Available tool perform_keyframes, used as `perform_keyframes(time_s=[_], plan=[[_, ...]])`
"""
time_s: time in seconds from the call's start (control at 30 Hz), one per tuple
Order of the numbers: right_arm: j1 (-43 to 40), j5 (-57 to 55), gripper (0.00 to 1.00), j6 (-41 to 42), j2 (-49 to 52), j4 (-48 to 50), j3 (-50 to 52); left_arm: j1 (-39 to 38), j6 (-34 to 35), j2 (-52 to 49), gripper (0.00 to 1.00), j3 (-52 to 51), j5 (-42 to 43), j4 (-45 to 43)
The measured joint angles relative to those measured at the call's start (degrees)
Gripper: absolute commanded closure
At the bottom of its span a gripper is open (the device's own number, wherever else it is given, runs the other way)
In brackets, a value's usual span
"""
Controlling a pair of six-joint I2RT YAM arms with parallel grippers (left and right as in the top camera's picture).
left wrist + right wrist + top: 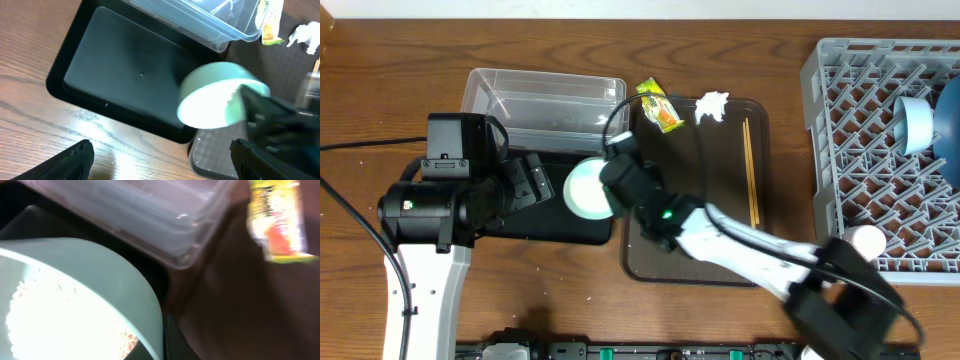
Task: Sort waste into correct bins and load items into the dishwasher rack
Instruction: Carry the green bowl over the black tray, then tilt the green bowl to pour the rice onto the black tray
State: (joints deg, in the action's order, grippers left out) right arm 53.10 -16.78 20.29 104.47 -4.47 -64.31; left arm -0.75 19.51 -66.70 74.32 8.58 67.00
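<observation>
Tipping on its side above the right end of the black tray [548, 226], the pale green bowl [586, 188] is pinched by the right jaws, which are pressed tight on its rim. White rice grains [30, 295] sit inside the bowl. The left jaws are spread wide and hold nothing, high over the black tray. The clear tub [540, 100] sits just behind the black tray. On the brown tray [710, 160] lie a yellow snack wrapper [658, 105], a white tissue [712, 107] and thin chopsticks [750, 170]. The grey rack [850, 120] on the right holds a light blue bowl [912, 122], a blue plate [952, 135] and a small cup [868, 240]. Everything rests on a brown wooden tabletop [380, 80].
</observation>
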Motion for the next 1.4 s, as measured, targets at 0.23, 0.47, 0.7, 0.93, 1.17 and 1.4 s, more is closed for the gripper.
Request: perform_keyframes(time_s=[0.23, 0.47, 0.7, 0.93, 1.17, 1.4], plan=[[3.0, -0.2, 0.99, -5.2, 8.9, 13.5, 0.0, 0.0, 0.0, 0.0, 0.11, 0.0, 0.0, 0.0], [5.2, -1.5, 0.99, -12.9, 10.7, 21.4, 0.0, 0.0, 0.0, 0.0, 0.1, 0.0, 0.0, 0.0], [4.6, 0.1, 0.99, -19.6, 10.7, 27.2, 0.0, 0.0, 0.0, 0.0, 0.11, 0.0, 0.0, 0.0], [1.4, 2.8, 0.99, -22.4, 10.7, 30.7, 0.0, 0.0, 0.0, 0.0, 0.1, 0.0, 0.0, 0.0], [-2.8, 14.7, 0.99, -24.0, 10.7, 33.5, 0.0, 0.0, 0.0, 0.0, 0.1, 0.0, 0.0, 0.0], [-3.3, 22.1, 0.99, -30.4, 10.7, 36.8, 0.0, 0.0, 0.0, 0.0, 0.11, 0.0, 0.0, 0.0]])
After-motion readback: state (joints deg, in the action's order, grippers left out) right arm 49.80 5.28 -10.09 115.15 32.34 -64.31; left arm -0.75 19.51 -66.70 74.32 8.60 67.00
